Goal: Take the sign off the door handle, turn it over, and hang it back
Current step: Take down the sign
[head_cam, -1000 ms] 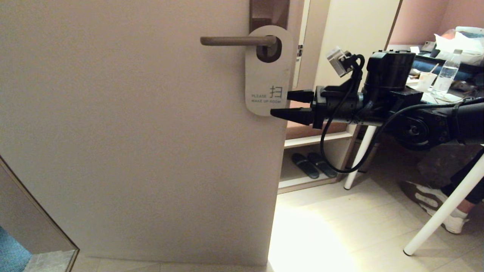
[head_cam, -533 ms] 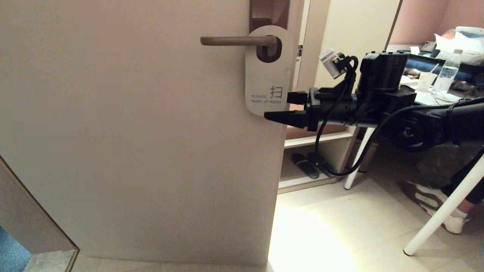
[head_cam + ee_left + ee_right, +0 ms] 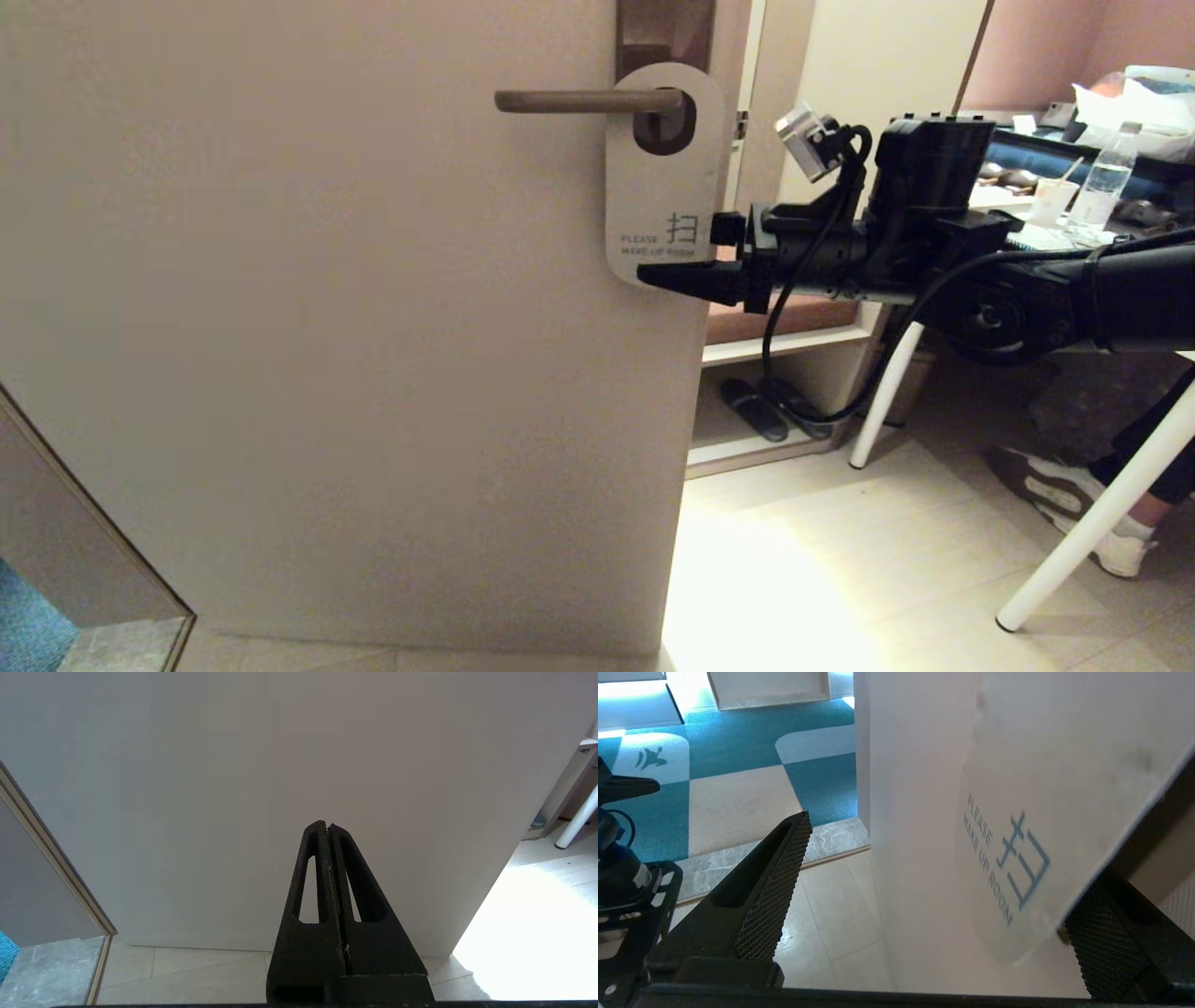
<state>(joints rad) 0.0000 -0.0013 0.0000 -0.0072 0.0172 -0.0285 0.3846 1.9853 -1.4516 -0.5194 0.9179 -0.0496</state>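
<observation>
Rightward arm has crept toward the door since a second ago.
Door [image 3: 327, 327] fills frame left; the sign [image 3: 663, 177] hangs white-side-out on the door handle [image 3: 583, 100], top centre. Right gripper [image 3: 677, 257], fingers [image 3: 773, 896] spread, straddles its lower edge: closing askew could buckle the card. Left gripper [image 3: 327, 828] is clenched, idle.

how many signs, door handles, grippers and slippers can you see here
sign: 1
door handle: 1
grippers: 2 (right gripper, left gripper)
slippers: 2
total: 6
</observation>
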